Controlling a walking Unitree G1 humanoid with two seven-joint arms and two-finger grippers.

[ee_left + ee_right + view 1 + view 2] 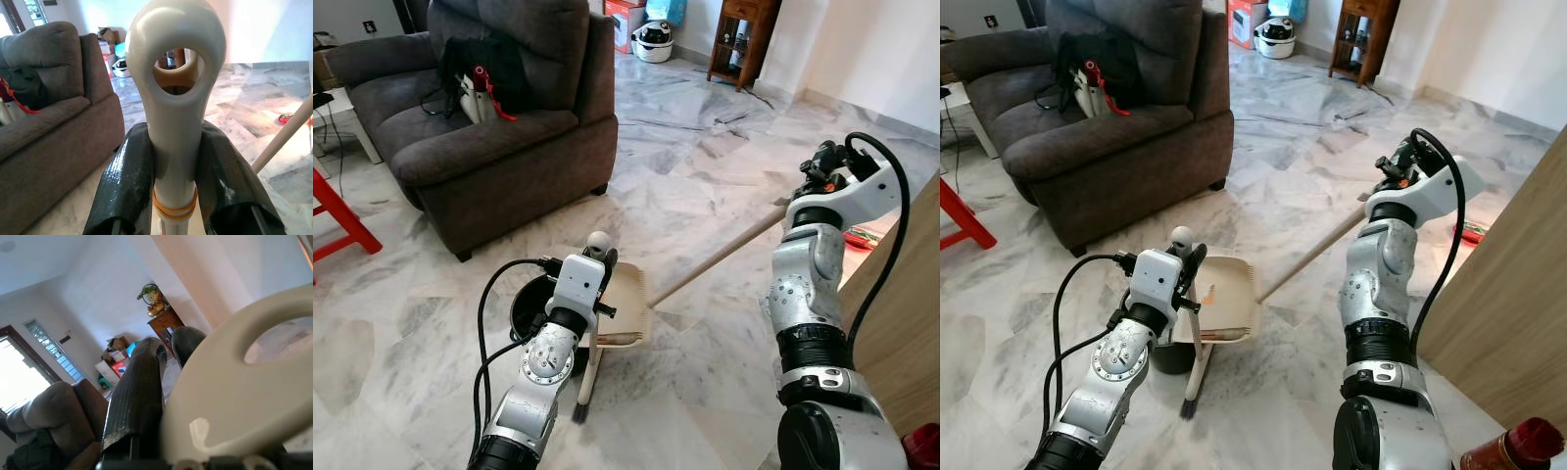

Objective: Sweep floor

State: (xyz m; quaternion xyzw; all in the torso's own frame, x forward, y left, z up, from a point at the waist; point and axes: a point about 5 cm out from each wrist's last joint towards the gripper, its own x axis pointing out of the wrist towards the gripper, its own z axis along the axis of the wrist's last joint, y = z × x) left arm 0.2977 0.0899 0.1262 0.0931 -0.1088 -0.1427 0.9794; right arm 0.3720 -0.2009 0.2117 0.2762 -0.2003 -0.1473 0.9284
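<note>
Head cams down at floor (pixel 705 147), wrist cams close on handles

Hidden and cut-off parts
The broom handle is partly hidden by the left fingers (pixel 128 191); the dustpan (pixel 628 305) is partly covered.

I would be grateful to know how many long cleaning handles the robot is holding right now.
2: the broom handle in the left pincer, and the dustpan handle running up to the right pincer.

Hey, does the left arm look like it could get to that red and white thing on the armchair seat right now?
Probably not as things stand. The left gripper is shut on the handle of the broom, and the red and white item lies well beyond it, far back on the armchair seat.
</note>
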